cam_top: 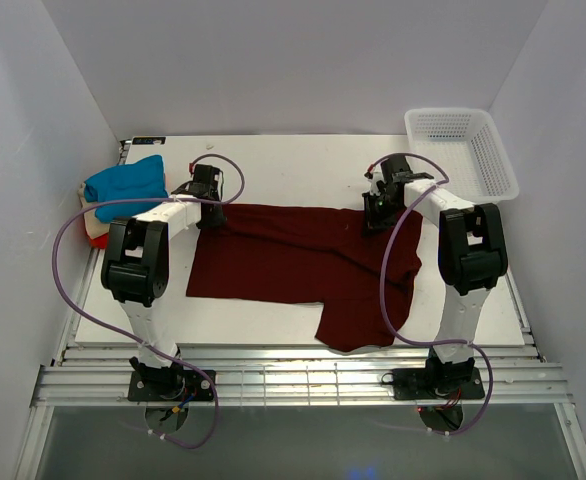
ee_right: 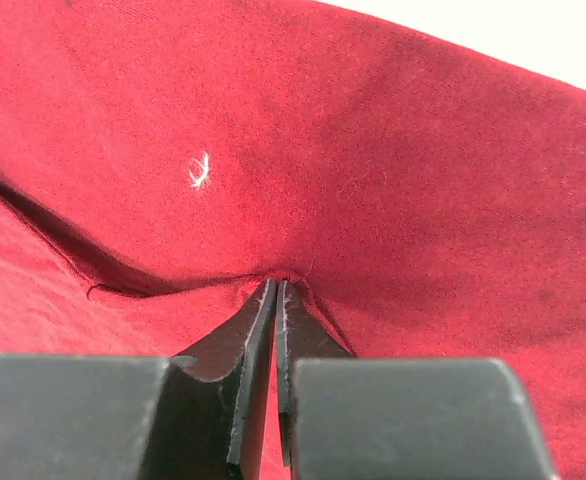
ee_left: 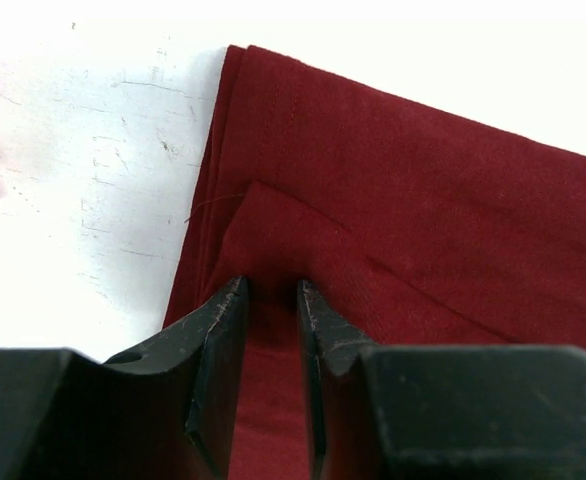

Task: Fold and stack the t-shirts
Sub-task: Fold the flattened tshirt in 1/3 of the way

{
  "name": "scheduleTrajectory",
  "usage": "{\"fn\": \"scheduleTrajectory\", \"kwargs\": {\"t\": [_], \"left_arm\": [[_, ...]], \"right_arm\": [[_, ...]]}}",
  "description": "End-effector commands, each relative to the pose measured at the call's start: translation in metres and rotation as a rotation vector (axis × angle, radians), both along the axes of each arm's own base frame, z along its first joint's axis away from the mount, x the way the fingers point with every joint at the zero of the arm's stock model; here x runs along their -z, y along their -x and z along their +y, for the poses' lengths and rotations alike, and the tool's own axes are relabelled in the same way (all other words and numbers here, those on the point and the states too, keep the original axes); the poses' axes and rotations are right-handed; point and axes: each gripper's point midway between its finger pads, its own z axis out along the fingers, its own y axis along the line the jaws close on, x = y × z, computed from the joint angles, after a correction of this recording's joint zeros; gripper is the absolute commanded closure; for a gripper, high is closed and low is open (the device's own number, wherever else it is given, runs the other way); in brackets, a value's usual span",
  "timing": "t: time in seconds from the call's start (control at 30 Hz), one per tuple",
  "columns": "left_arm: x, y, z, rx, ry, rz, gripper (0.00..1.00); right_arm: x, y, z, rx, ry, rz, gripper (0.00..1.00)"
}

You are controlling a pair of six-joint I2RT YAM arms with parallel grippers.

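The maroon t-shirt [cam_top: 293, 255] is plain dark red with one white lint fleck [ee_right: 200, 170], on a white tabletop [cam_top: 303, 165]. The blue t-shirt [cam_top: 125, 184] is bright, the beige t-shirt [cam_top: 91, 214] pale, and the red-orange t-shirt [cam_top: 98, 240] vivid. The basket [cam_top: 495, 165] is white mesh, the cables [cam_top: 68, 260] are purple, and the left end effector [ee_left: 271, 300] and right end effector [ee_right: 276, 292] are black.

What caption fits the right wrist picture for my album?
Right tool pinching a fold of the maroon t-shirt.
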Motion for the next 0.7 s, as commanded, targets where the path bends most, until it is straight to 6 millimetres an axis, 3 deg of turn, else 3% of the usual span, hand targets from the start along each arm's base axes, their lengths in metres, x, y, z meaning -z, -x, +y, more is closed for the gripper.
{"fn": "scheduleTrajectory", "kwargs": {"t": [0.0, 0.1, 0.27, 0.43, 0.67], "left_arm": [[-0.016, -0.007, 0.0, 0.002, 0.004, -0.051, 0.63], [-0.015, -0.004, 0.001, -0.001, 0.005, -0.047, 0.63], [-0.023, -0.001, 0.002, -0.009, 0.009, -0.064, 0.63], [-0.027, 0.004, 0.003, -0.013, 0.013, -0.072, 0.63], [-0.042, 0.01, 0.006, -0.021, 0.012, -0.104, 0.63]], "right_arm": [[-0.011, 0.0, 0.007, -0.036, -0.032, -0.036, 0.92], [-0.016, 0.005, 0.008, -0.046, -0.043, -0.036, 0.92], [-0.044, 0.028, 0.015, -0.075, -0.076, -0.034, 0.92], [-0.059, 0.07, 0.022, -0.117, -0.096, -0.006, 0.92], [-0.043, 0.141, 0.029, -0.17, -0.094, 0.096, 0.92]]}}
